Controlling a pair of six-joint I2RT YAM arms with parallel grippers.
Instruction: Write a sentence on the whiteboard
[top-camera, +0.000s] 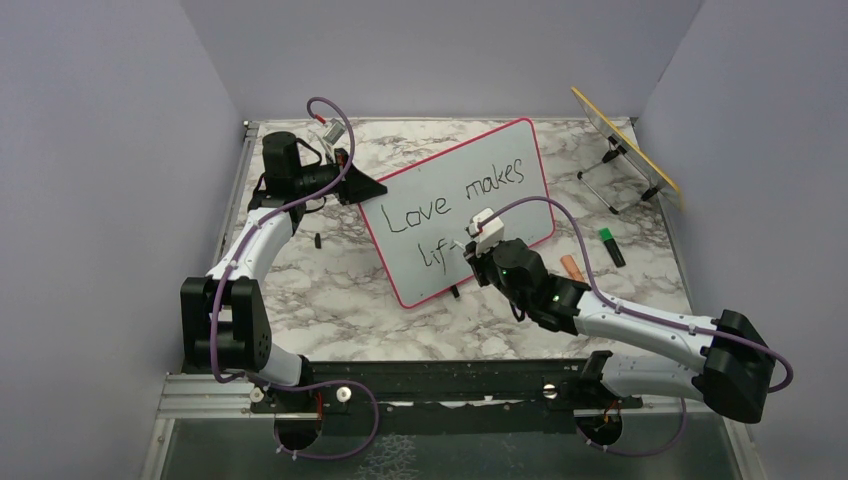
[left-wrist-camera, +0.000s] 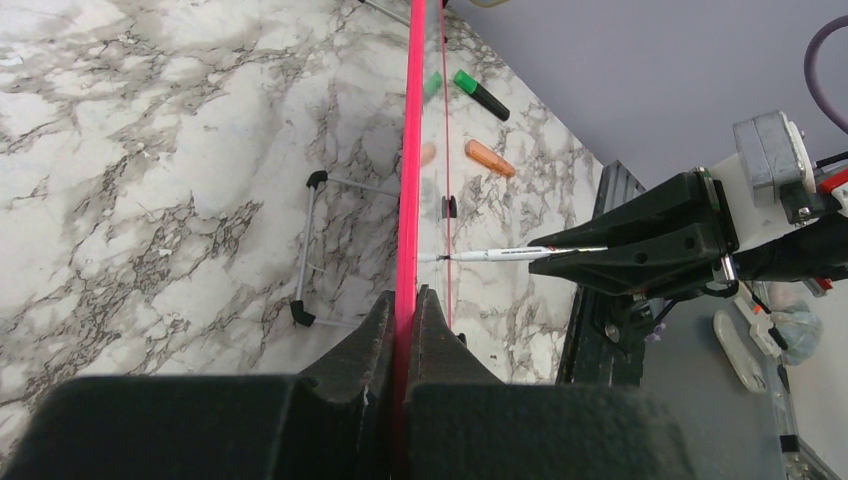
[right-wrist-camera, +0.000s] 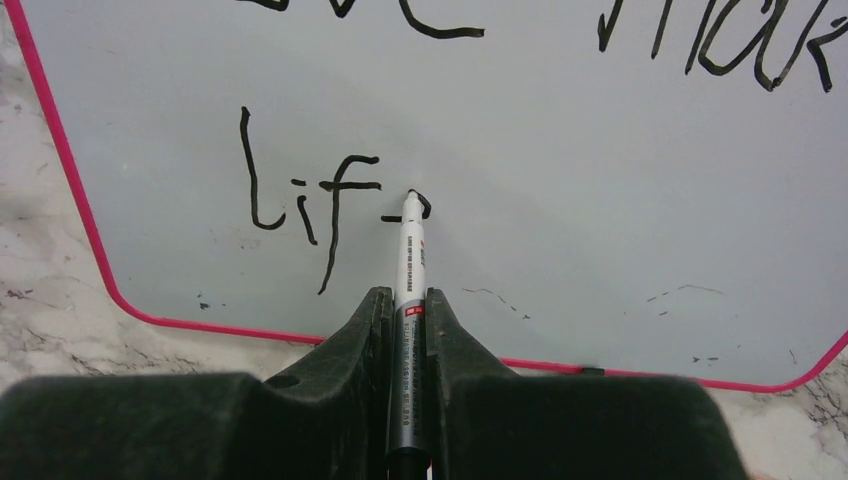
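The whiteboard (top-camera: 455, 185), white with a pink-red frame, stands tilted on the marble table. It reads "Love makes" on the top line and "lif" plus a partial stroke below (right-wrist-camera: 310, 200). My left gripper (top-camera: 365, 187) is shut on the board's left edge, seen edge-on as a pink line (left-wrist-camera: 408, 150). My right gripper (right-wrist-camera: 408, 300) is shut on a white marker (right-wrist-camera: 408, 250), its tip touching the board just right of "lif". The marker also shows in the left wrist view (left-wrist-camera: 510, 253).
A yellow-edged panel on a wire stand (top-camera: 628, 145) stands at the back right. A green-and-black marker (top-camera: 611, 246) and an orange cap (top-camera: 572, 267) lie right of the board. A small black item (top-camera: 317, 240) lies left of it.
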